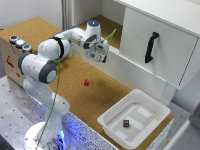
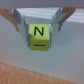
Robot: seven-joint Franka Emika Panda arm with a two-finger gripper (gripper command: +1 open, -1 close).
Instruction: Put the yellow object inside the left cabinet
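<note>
The yellow object (image 2: pixel 40 36) is a small yellow cube marked with a black "N". In the wrist view it sits between my gripper's fingers (image 2: pixel 20 22). My gripper (image 1: pixel 103 56) is shut on it and holds it above the cork tabletop, just in front of the low white front wall of the left cabinet (image 1: pixel 111 30). That cabinet is the doorless compartment with a cork-brown floor. In the exterior view the cube is hidden in the fingers. In the wrist view a white wall (image 2: pixel 47 57) fills the background, with cork (image 2: pixel 40 79) below it.
A small red cube (image 1: pixel 86 82) lies on the cork table. A white tray (image 1: pixel 150 107) at the exterior view's right holds a small dark block (image 1: pixel 126 122). The compartment with a white door and black handle (image 1: pixel 151 47) is shut. A button box (image 1: pixel 20 44) stands at the left.
</note>
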